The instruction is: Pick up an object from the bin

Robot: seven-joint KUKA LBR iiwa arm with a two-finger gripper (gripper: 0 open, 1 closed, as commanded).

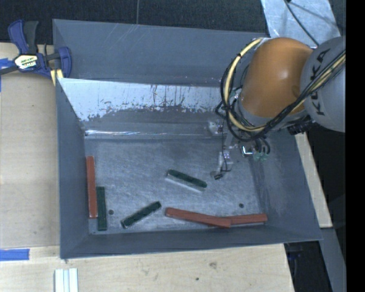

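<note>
My gripper hangs low in the right half of the bin, its thin fingers pointing down close together with nothing seen between them. Just left of the fingertips, a short way apart, a dark green flat stick lies on the floor, tilted slightly. Two reddish-brown strips lie end to end along the front wall below the gripper. Another dark green stick lies diagonally at the front centre.
Against the left wall a reddish-brown strip and a dark green stick lie side by side, running front to back. The arm with its orange cover and cables overhangs the bin's right rear corner.
</note>
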